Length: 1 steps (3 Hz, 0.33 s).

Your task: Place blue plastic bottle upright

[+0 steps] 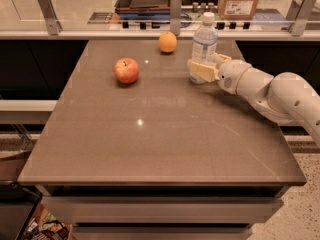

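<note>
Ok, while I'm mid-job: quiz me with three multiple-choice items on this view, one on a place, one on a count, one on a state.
1. Where is the end effector?
A. At the lower body of the blue plastic bottle
B. Hanging over the near left corner
C. Raised high above everything

2. How many pieces of fruit lie on the table?
A. One
B. Two
C. Four

3. How is the bottle posed?
A. On its side
B. Upside down
C. Upright

Answers:
1 A, it sits against the bottle's lower half, at the far right of the table.
2 B, there is one apple and one orange.
3 C, its base is on the table and its white cap is on top.
</note>
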Available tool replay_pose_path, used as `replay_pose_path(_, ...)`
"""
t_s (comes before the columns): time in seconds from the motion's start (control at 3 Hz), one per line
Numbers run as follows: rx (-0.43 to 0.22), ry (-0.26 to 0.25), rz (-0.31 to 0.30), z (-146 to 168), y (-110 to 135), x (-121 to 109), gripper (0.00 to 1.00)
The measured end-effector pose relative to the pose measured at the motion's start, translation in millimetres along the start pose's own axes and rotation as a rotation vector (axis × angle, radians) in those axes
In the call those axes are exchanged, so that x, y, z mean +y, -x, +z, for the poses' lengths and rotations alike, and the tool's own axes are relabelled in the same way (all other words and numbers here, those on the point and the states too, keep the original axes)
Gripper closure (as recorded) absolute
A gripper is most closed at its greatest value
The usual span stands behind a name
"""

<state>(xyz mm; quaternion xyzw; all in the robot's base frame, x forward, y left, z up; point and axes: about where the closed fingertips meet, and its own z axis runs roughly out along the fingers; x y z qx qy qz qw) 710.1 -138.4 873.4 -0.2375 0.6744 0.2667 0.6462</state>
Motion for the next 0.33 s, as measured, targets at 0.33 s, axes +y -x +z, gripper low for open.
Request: replay_pose_path(0.33,0.000,0.004,0.000,1.9,0.2,1.9,0.00)
